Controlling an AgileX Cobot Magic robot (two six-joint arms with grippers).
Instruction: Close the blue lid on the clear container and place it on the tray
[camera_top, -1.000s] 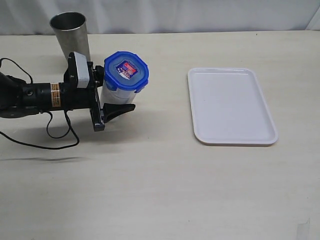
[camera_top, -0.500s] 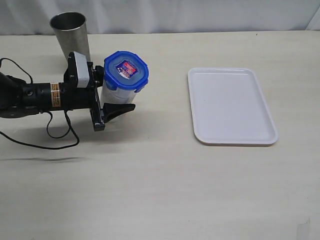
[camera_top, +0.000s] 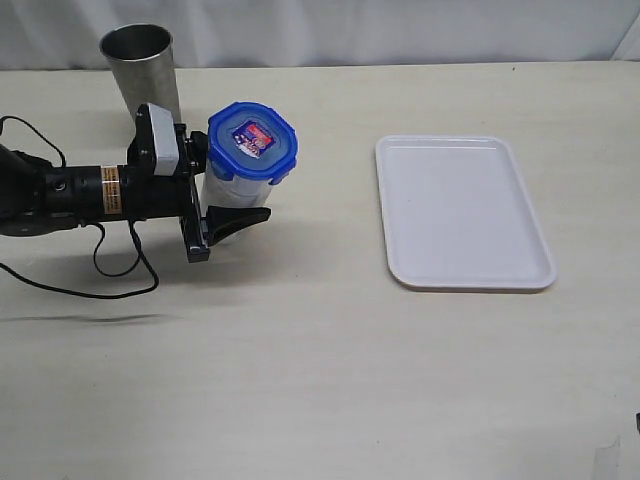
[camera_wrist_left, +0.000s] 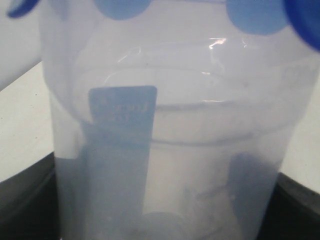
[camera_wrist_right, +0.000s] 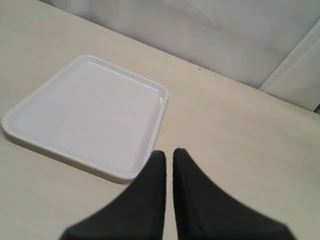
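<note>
The blue lid (camera_top: 252, 142) sits flat on top of the clear container (camera_top: 232, 190), with its red-and-white sticker facing up. The blue flaps hang down over the rim. So the closing part looks done or nearly done. I cannot tell if every flap is clicked shut.

The container is held up off the counter (camera_top: 320, 360), on the left side. It is not on the tray (camera_top: 463, 212) yet. The tray lies well apart from it on the right, flat and white, with nothing on it.

The left claw (camera_top: 233, 182) has come in from the side. One of its black fingers (camera_top: 240, 217) shows in front of the container, low down. The other is mostly hidden behind it. In the left wrist view the container fills almost the whole picture, with dark finger parts at both bottom corners. The claw looks to be squeezing the container.

The right claw (camera_wrist_right: 168, 165) is pinched nearly closed and holds nothing. It hangs above the counter well away from the tray.

A steel cup (camera_top: 140, 65) stands behind the left arm. It is near the container but not touching it.

What I think is left: carry the container over to the tray, set it down standing up, and let go.
</note>
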